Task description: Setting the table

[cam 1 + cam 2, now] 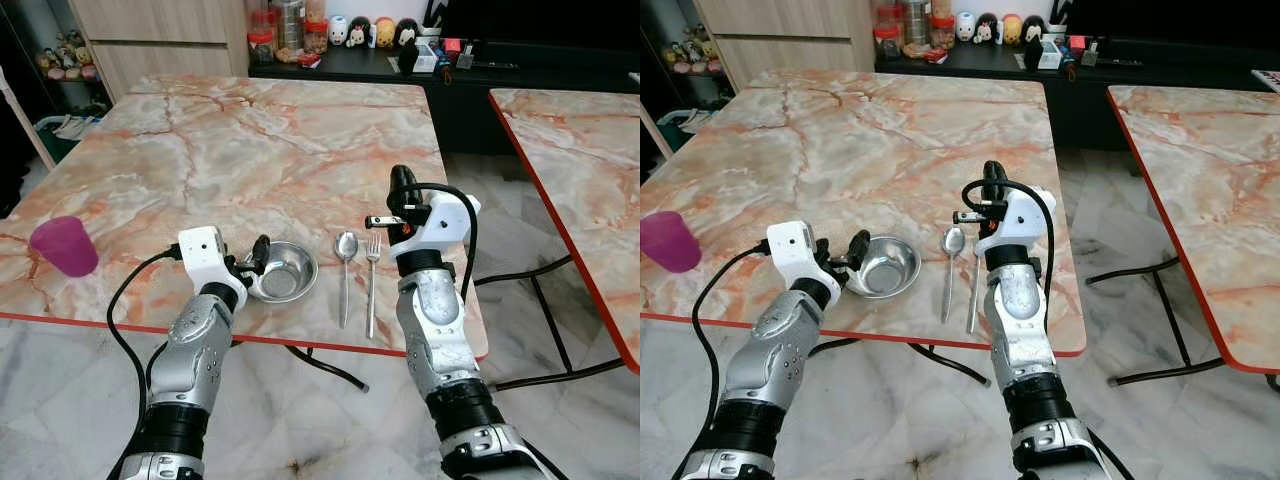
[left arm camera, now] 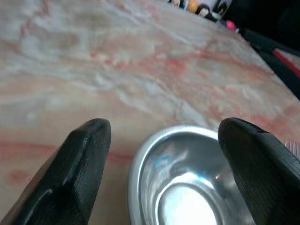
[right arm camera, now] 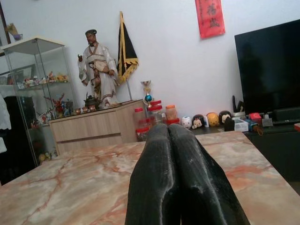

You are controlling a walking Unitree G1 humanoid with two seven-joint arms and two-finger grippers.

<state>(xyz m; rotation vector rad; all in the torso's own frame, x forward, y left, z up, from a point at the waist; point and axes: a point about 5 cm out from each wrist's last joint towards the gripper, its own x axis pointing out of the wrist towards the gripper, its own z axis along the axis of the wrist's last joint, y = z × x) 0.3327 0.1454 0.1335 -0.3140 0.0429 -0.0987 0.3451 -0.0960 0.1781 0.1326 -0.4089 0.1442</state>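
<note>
Left gripper (image 1: pixel 255 262) is reaching toward two o'clock, fingers (image 2: pixel 79 168) spread wide. Right gripper (image 1: pixel 402 182) is pointing to twelve o'clock, fingers (image 3: pixel 180 178) seemingly pressed together.

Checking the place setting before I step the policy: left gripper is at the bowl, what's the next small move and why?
Probably ease the left gripper down and close on the bowl rim. Its fingers stand open either side of the near rim without gripping it. Spoon and fork already lie beside it; the right gripper is shut, raised.
</note>
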